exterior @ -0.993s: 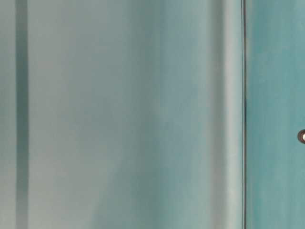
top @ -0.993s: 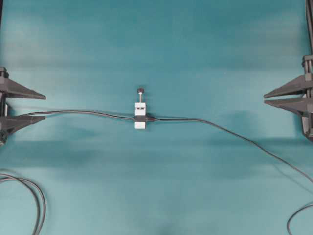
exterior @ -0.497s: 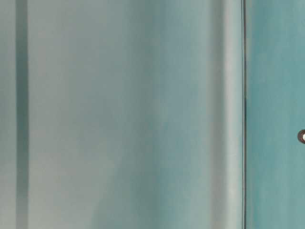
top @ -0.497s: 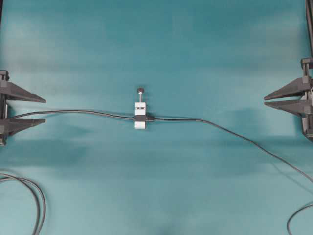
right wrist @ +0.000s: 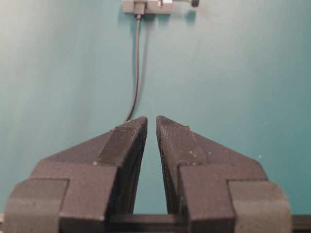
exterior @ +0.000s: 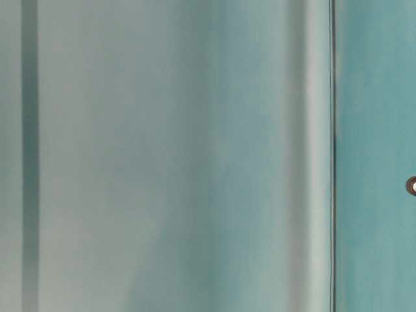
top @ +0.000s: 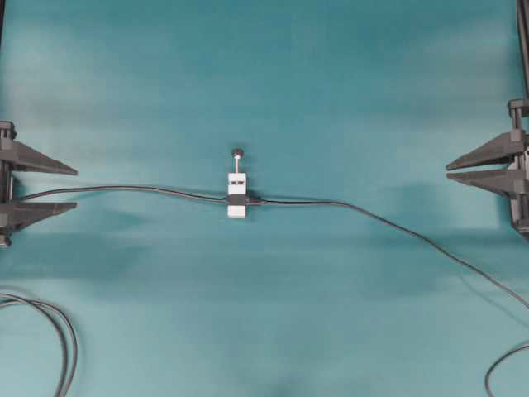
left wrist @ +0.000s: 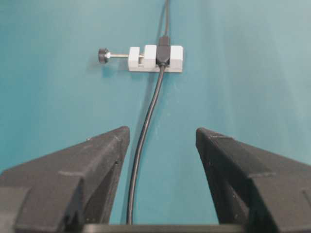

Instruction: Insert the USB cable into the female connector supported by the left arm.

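Observation:
The female connector [top: 237, 207], a white block with a black band and a knobbed rod [top: 237, 153], lies mid-table. The USB cable [top: 388, 225] runs in from the right. Its plug [top: 256, 200] sits against the block's right side and looks seated. My left gripper [top: 76, 185] is at the left edge, open wide. The block's own thin cable [left wrist: 146, 145] passes below its fingers [left wrist: 97, 160] untouched. My right gripper [top: 447, 169] hangs far to the right with a narrow empty gap. The block [left wrist: 176, 57], the block [right wrist: 129, 6], the left gripper [left wrist: 162, 130] and the right gripper [right wrist: 151, 118] show in the wrist views.
Thicker black cables loop at the bottom left [top: 62, 335] and the bottom right corner [top: 496, 372] of the teal mat [top: 264, 314]. The table-level view is a blurred teal surface with a dark vertical line [exterior: 332, 156].
The left gripper has shifted very slightly toward the near edge. The right gripper has come down a little. The connector and the cables have not moved.

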Robot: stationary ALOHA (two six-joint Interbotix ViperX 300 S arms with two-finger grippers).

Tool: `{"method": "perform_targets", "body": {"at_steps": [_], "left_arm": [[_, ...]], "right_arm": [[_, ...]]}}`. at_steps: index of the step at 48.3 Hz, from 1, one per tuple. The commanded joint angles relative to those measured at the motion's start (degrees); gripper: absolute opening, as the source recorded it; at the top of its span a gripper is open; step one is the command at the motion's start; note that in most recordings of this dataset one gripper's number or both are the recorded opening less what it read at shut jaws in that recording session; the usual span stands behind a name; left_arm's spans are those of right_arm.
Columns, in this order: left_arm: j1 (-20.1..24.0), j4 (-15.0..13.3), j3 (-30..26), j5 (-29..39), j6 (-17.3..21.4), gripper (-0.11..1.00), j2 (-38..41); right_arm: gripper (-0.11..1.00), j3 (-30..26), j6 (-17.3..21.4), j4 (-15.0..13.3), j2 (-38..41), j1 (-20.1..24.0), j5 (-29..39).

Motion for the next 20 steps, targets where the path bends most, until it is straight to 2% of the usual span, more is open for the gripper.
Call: {"method": "perform_targets", "body": {"at_steps": [1, 20], "left_arm": [[0.0, 0.2, -0.7, -0.7, 0.4, 0.67, 0.8], [0.0, 0.2, -0.7, -0.7, 0.4, 0.67, 0.8]], "right_arm": [[0.22, -0.6, 0.0, -0.1, 0.4, 0.1, -0.9], [0.22, -0.4, 0.0, -0.1, 0.4, 0.1, -1.3]]}}
